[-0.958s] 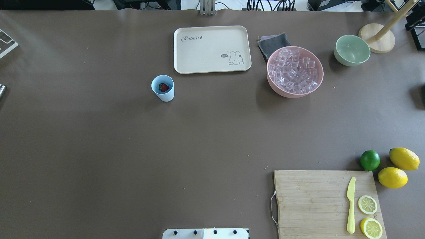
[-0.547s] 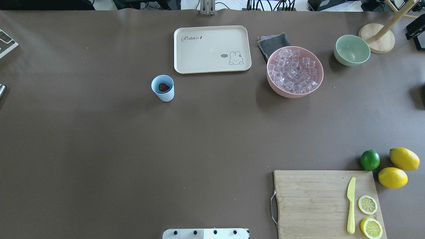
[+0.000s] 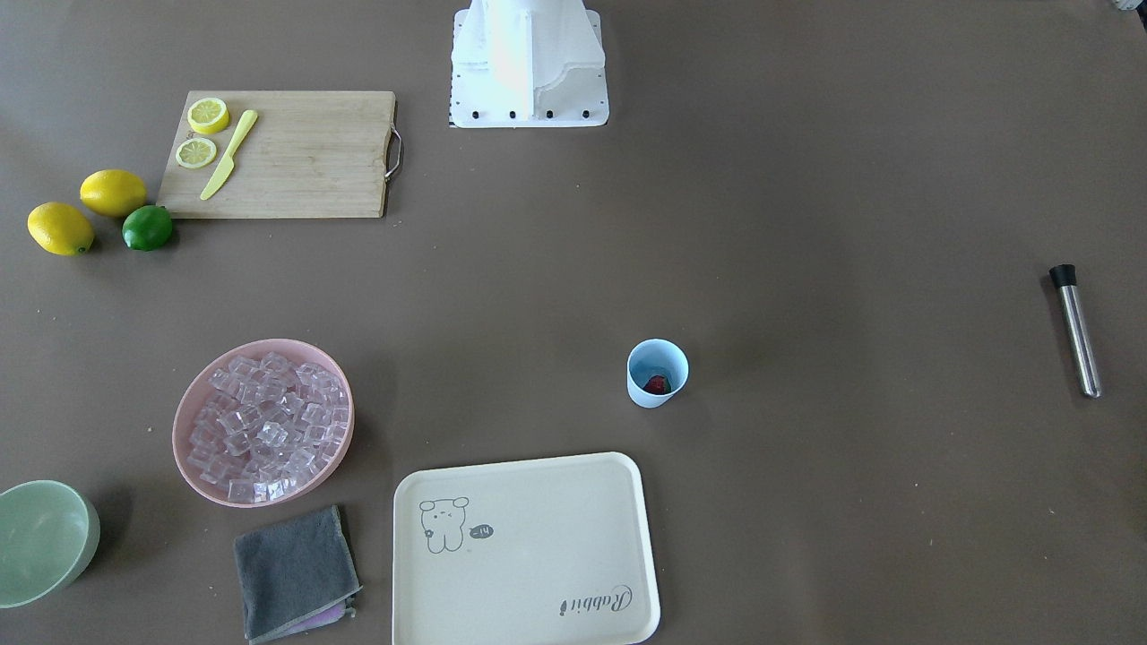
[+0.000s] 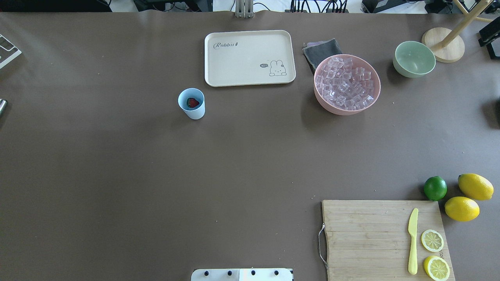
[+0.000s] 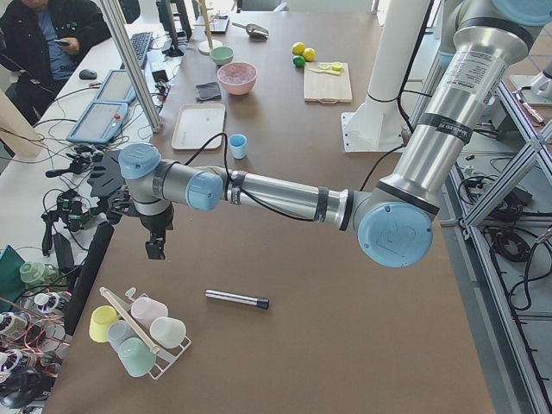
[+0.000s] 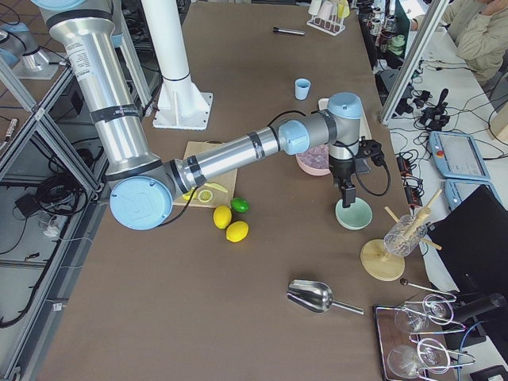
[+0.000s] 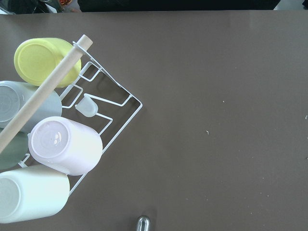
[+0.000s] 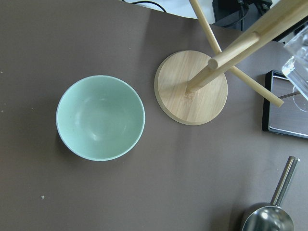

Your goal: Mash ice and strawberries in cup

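Observation:
The pale-blue cup stands upright left of the table's middle, but just right of it in the front view. One red strawberry lies inside it. The ice is a pile of clear cubes in the pink bowl. My left gripper hangs past the table's left end, above the rack of cups; I cannot tell if it is open. My right gripper hangs just above the green bowl at the far right; I cannot tell its state either.
A steel muddler lies at the left end, near the cup rack. A cream tray, grey cloth, wooden stand, metal scoop, cutting board with knife and lemon slices, lemons and a lime are there.
A dark part at the overhead view's upper right edge has shifted slightly. The cup, the strawberry and the ice have not moved.

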`<action>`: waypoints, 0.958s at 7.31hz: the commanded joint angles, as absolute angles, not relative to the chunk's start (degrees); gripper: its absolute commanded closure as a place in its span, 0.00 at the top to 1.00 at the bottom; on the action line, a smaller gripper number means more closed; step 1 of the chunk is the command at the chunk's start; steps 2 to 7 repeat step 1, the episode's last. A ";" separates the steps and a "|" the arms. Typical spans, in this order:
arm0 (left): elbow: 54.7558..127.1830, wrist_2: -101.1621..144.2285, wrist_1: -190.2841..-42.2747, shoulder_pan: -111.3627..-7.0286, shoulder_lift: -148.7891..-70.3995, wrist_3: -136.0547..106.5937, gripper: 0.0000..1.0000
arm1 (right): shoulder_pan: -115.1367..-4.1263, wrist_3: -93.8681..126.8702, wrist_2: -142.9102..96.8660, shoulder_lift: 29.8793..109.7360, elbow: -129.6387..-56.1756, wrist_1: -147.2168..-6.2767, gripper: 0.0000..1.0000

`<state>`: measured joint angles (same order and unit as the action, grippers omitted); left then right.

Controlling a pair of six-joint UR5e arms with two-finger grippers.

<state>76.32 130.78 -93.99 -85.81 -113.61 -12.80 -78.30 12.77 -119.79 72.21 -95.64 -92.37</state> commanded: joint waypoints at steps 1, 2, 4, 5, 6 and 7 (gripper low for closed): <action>76.38 130.87 -94.31 -85.61 -113.73 -12.83 0.98 | -78.40 12.83 -119.88 72.42 -95.80 -92.37 0.99; 76.38 130.87 -94.31 -85.61 -113.73 -12.83 0.98 | -78.40 12.83 -119.88 72.42 -95.80 -92.37 0.99; 76.38 130.87 -94.31 -85.61 -113.73 -12.83 0.98 | -78.40 12.83 -119.88 72.42 -95.80 -92.37 0.99; 76.38 130.87 -94.31 -85.61 -113.73 -12.83 0.98 | -78.40 12.83 -119.88 72.42 -95.80 -92.37 0.99; 76.38 130.87 -94.31 -85.61 -113.73 -12.83 0.98 | -78.40 12.83 -119.88 72.42 -95.80 -92.37 0.99; 76.38 130.87 -94.31 -85.61 -113.73 -12.83 0.98 | -78.40 12.83 -119.88 72.42 -95.80 -92.37 0.99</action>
